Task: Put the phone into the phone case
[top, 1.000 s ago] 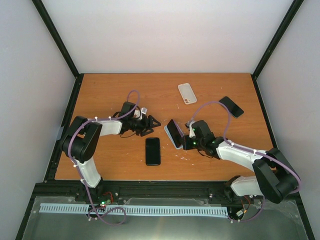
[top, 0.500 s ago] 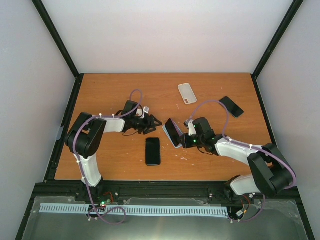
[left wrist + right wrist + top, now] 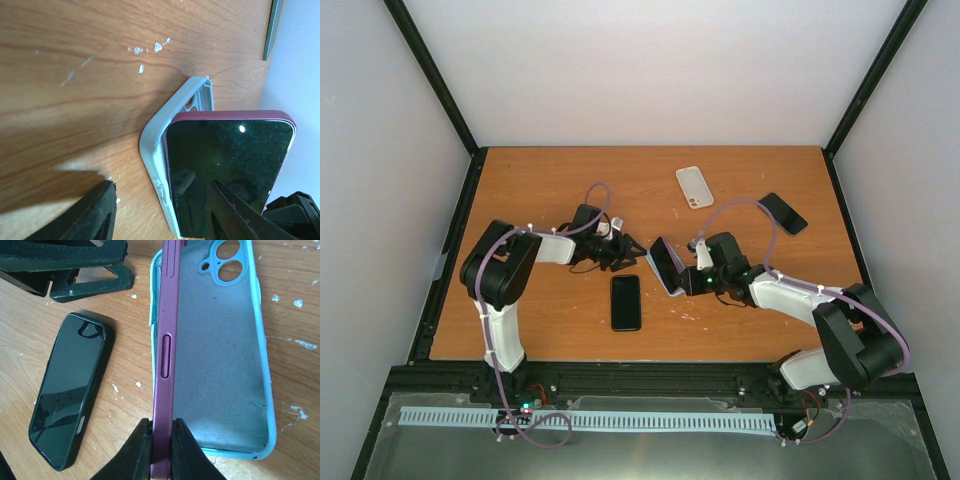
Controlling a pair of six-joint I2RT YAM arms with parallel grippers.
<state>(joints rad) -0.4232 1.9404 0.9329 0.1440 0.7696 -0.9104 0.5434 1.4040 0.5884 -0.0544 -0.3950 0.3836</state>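
Observation:
My right gripper (image 3: 161, 450) is shut on a maroon-edged phone (image 3: 166, 340) and holds it tilted up on its long edge. The phone's lower edge rests along the left rim of a light blue phone case (image 3: 220, 355) that lies open side up on the table. In the top view the phone (image 3: 665, 264) stands just left of my right gripper (image 3: 684, 276). My left gripper (image 3: 628, 246) is open and empty, low over the table, just left of the phone. In the left wrist view its fingers (image 3: 95, 215) frame the case (image 3: 154, 150) and the phone's dark screen (image 3: 230, 160).
A black phone in a black case (image 3: 626, 301) lies flat near the front of the table, also in the right wrist view (image 3: 70, 390). A white case (image 3: 694, 186) and another black phone (image 3: 783, 213) lie at the back right. Black frame rails border the table.
My left gripper has moved right, closer to the phone and case. My right gripper has shifted slightly left and away from me, still holding the phone.

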